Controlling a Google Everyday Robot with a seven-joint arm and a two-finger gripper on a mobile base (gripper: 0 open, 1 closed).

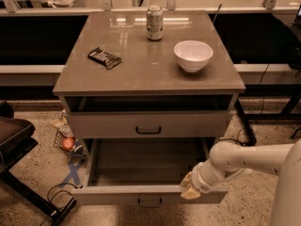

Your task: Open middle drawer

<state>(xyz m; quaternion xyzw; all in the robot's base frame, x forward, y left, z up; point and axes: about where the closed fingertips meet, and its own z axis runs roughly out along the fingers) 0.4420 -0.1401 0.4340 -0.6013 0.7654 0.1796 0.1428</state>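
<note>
Pincer (190, 192) sits low and right of centre in the frame, pressed against the upper edge of the middle drawer (117, 195) at the right part of its front. How far it is open, and whether it has hold of the edge, I cannot tell. The white arm (244, 158) reaches in from the right edge of the frame and bends down to it.

That drawer stands pulled well out from the cabinet, its dark inside open to view in the lower middle of the frame. Its flat front runs along the bottom, with the small dark bar handle (149, 202) at its centre, to the left of the pincer and a little lower, apart from it. The pincer is thus at the front's top rim, between the handle and the drawer's right end.

Above, in the middle of the frame, the upper drawer (103, 125) shows its own bar handle (148, 130), with a dark gap between its front and the table (141, 76) top.

On the table a drinks can (154, 22) stands upright near the back, a white bowl (193, 55) sits to the right and nearer the front, and a dark snack bar (104, 57) lies flat on the left.

On the speckled floor at lower left, a small wire basket (63, 140) holds an orange fruit (69, 143), just beside the cabinet's left side, with a blue X of tape (73, 173) below it.
</note>
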